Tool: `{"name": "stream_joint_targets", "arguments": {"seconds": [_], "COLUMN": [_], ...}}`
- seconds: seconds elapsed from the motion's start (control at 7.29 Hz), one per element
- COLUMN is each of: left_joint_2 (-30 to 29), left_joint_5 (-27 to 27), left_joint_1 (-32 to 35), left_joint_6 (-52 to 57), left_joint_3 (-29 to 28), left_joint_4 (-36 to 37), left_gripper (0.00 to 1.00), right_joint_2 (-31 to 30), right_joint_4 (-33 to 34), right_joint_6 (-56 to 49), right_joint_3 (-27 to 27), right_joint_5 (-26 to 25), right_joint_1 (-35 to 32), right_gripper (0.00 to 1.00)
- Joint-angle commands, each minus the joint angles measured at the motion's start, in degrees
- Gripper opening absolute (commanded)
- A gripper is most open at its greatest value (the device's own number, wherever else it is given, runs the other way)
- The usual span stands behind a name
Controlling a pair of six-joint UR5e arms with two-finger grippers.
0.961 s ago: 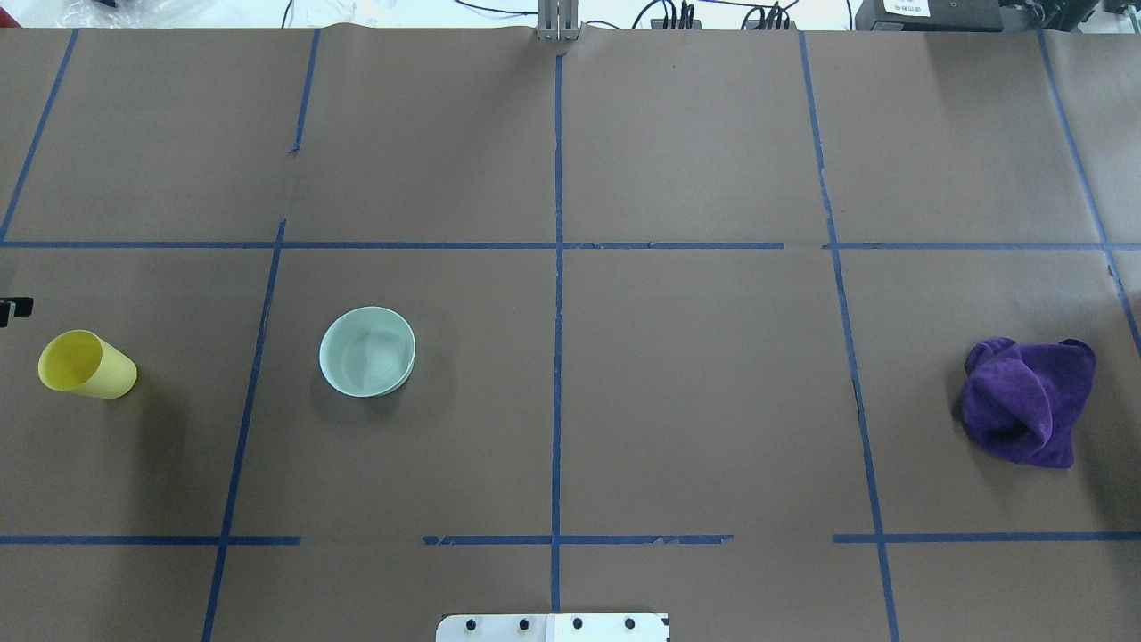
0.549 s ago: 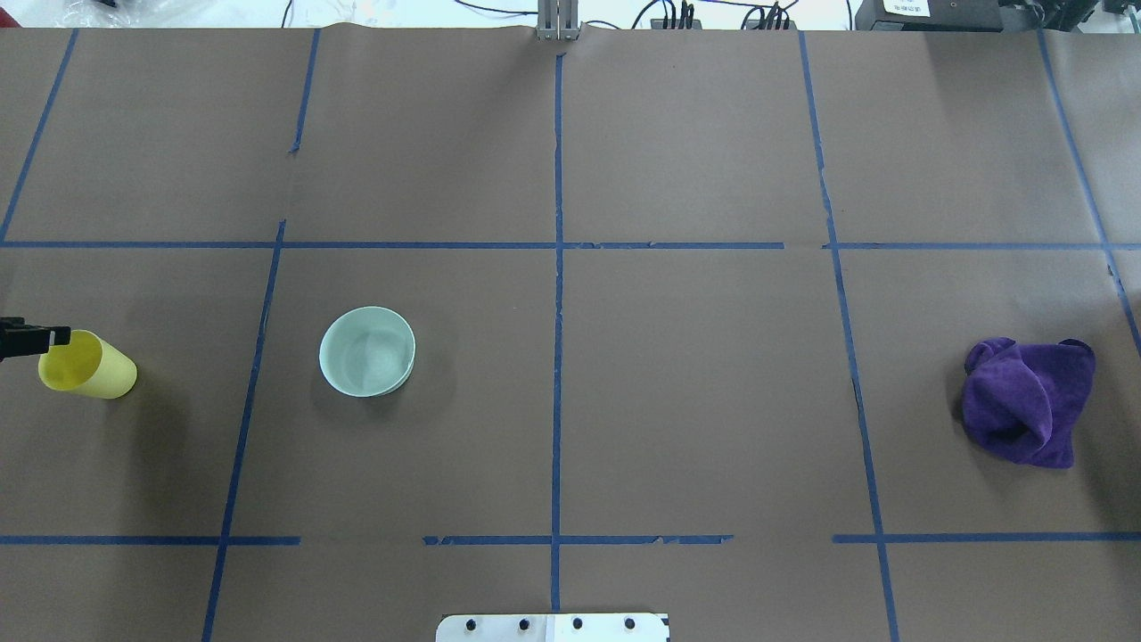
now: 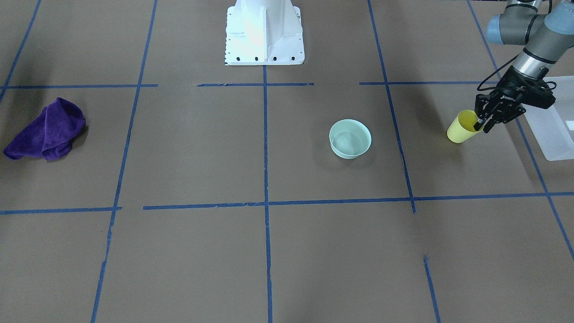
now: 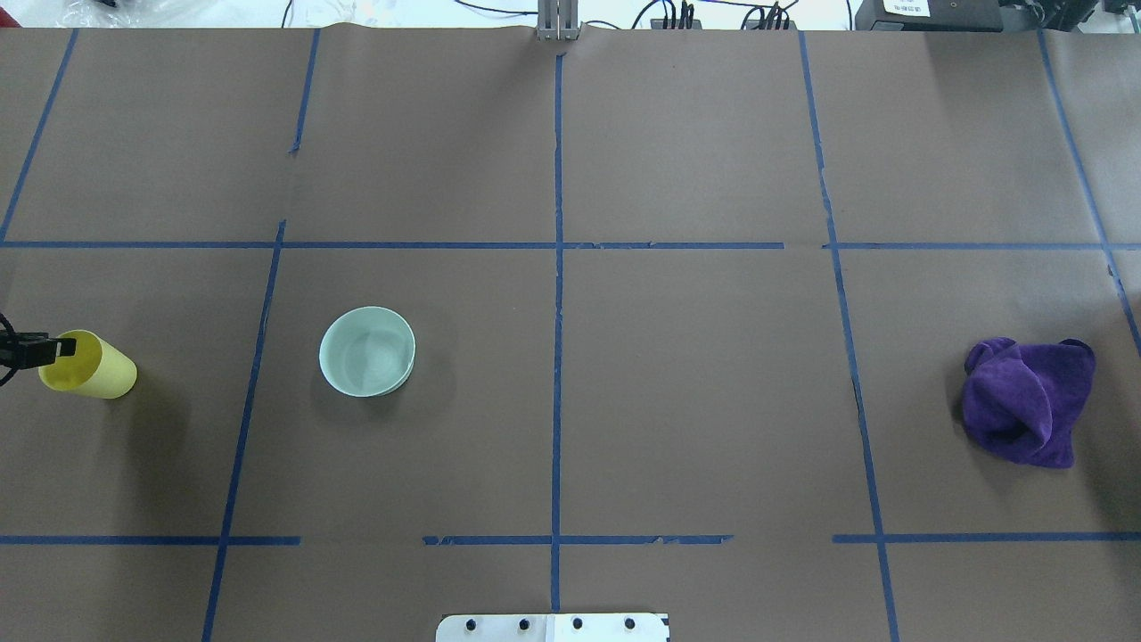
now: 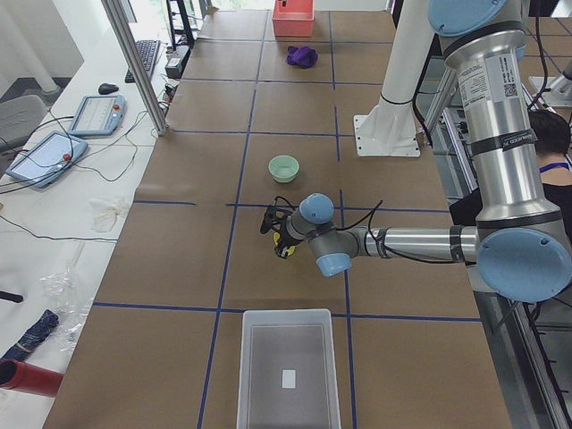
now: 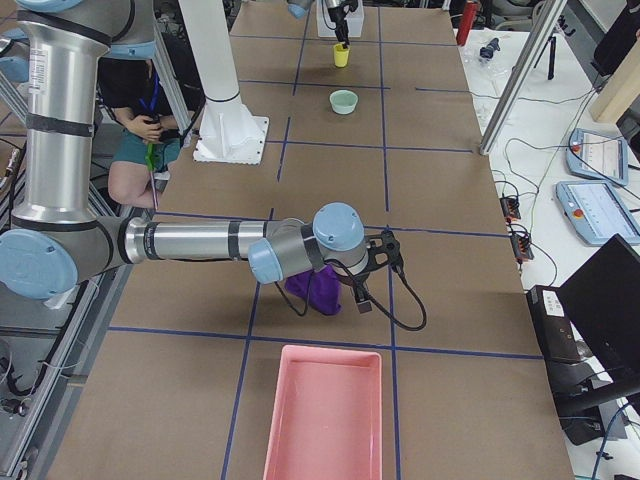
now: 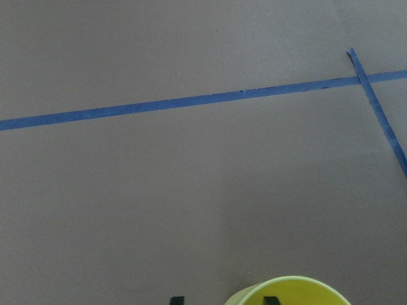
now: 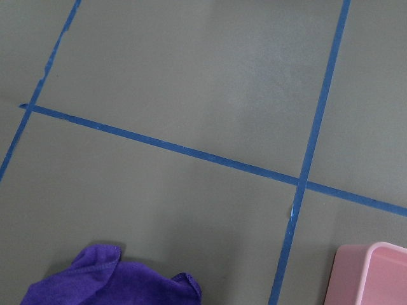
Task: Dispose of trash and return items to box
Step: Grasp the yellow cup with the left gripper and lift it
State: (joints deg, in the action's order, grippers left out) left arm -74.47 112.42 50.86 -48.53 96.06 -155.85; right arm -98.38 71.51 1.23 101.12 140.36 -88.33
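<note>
Two views differ: front-facing shows left gripper [image 3: 483, 126] parted astride the rim of the small yellow plastic tumbler cup [image 3: 459, 133]; overhead crops it. State of right gripper [image 6: 358, 300]: cannot tell.

The cup [image 3: 458, 133] is yellow; the bowl [image 3: 350, 139] pale mint green; the bin [image 3: 549, 137] frosted white. The cloth [image 3: 45, 130] is deep purple; the table [image 3: 193, 148] brown, gridded with blue tape [image 3: 265, 148]; the tray [image 6: 325, 420] pink.

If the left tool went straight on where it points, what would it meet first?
Probably the yellow cup: the left tool straddles its rim, one fingertip inside, so the cup's inside comes first.
</note>
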Motion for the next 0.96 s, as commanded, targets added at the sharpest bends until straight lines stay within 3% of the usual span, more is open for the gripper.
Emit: {"name": "stream_joint_targets", "arguments": {"seconds": [0.0,0.14,0.27,0.55,0.82], "left_joint_2": [0.2,0.5,1.3,1.4,1.0], "left_joint_5": [0.2,0.9,6.8,20.9,25.9], "left_joint_1": [-0.1,0.7,1.3,13.7,25.5], "left_joint_6": [1.8,6.5,9.9,20.2,38.5], "left_joint_3": [0.8,1.3,3.2,3.3,3.5], "left_joint_4": [-0.6,-0.6,-0.4,2.5,13.9], "left_gripper": [0.00,0.00,0.00,0.00,0.00], "right_joint_2": [-0.1,-0.1,-0.1,0.6,0.6], "right_joint_4": [0.0,0.0,0.0,-3.2,-3.7], "right_joint_6": [0.0,0.0,0.0,0.0,-0.1], "right_joint_3": [0.0,0.0,0.0,0.1,0.0], "right_joint_5": [0.0,0.0,0.0,0.0,-0.1], "right_joint_1": [0.0,0.0,0.0,0.1,0.0], "right_gripper": [1.00,1.00,1.00,1.00,1.00]}}
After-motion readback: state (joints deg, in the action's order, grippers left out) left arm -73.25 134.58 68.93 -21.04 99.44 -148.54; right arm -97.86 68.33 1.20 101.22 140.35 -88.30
